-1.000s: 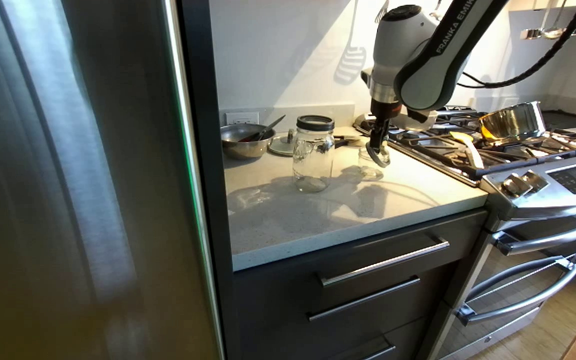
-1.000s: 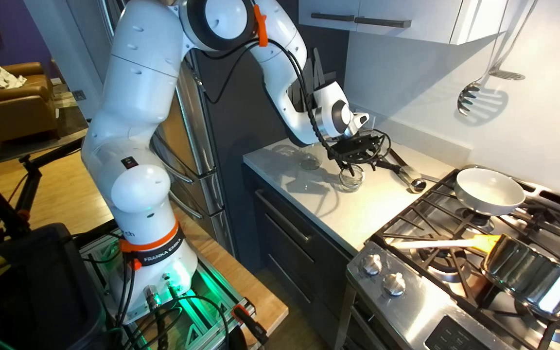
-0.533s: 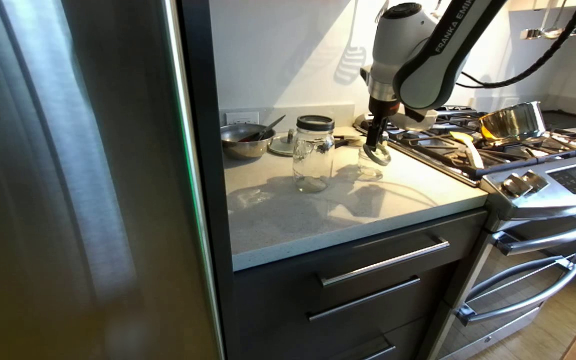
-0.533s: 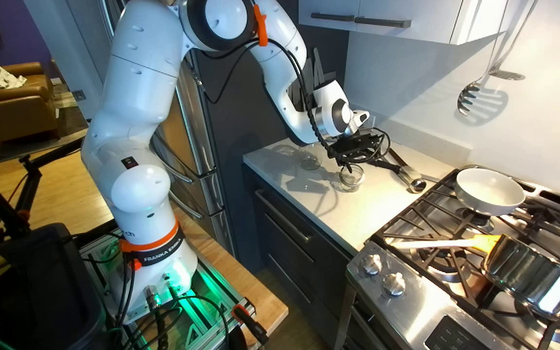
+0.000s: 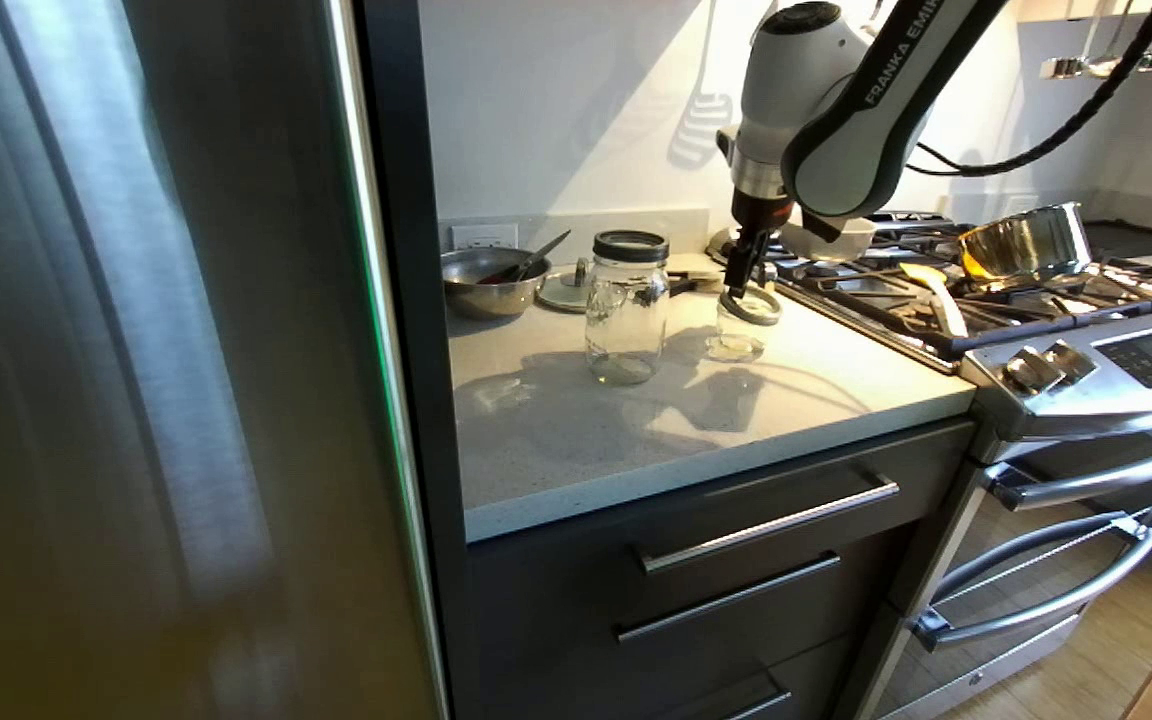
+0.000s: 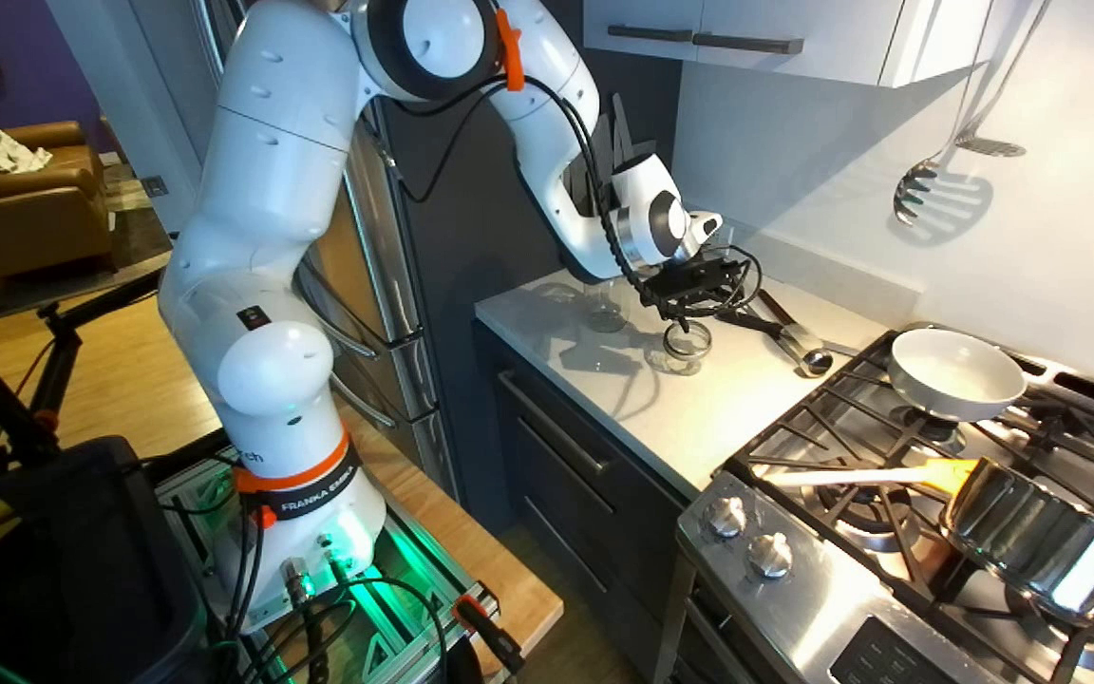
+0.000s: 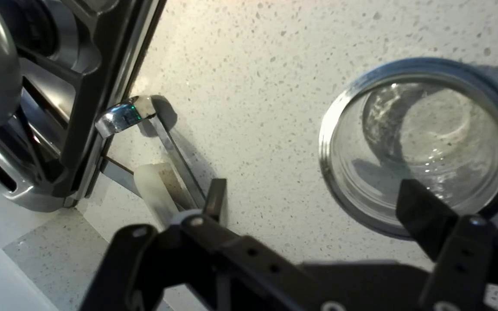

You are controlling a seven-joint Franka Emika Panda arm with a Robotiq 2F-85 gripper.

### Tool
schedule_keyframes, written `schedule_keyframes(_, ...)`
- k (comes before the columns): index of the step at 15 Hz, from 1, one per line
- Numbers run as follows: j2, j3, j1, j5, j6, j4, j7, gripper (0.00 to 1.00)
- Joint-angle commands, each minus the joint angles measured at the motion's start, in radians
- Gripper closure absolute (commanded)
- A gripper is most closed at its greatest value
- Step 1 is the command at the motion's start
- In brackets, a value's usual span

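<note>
A dark metal lid ring [image 5: 758, 318] sits around the mouth of a small clear glass jar [image 5: 736, 347] on the countertop. From above, in the wrist view, the ring [image 7: 327, 129] circles the jar's opening. My gripper [image 7: 314, 188] stands open, its fingers wide apart with countertop and the left part of the ring and jar rim between them. Its right finger [image 7: 422, 211] overlaps the near rim in that view; whether it touches, I cannot tell. In an exterior view the gripper [image 5: 739, 288] is just above the ring's back edge. A taller glass jar [image 5: 626, 320] with a black lid ring [image 5: 631, 247] stands beside it.
Steel bowl [image 5: 486, 295] and glass pot lid [image 5: 564, 290] lie toward the wall. Utensils, including a metal measuring spoon [image 7: 121, 119], lie near the stove edge. On the stove are a white pan [image 6: 955, 370], a tilted steel pot [image 6: 1050, 546] and a spatula [image 6: 851, 477].
The ring hung tilted from my fingers above the small jar; now it lies flatter on the jar's mouth. The gripper has let go, opened and shifted slightly away.
</note>
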Motion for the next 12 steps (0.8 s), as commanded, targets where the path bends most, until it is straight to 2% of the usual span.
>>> schedule_keyframes(1,0.027,-0.003,0.001,0.004,0.022,0.017,0.021,0.0)
schedule_keyframes(12,0.035,-0.007,-0.014,0.009,0.028,0.029,0.044,0.0)
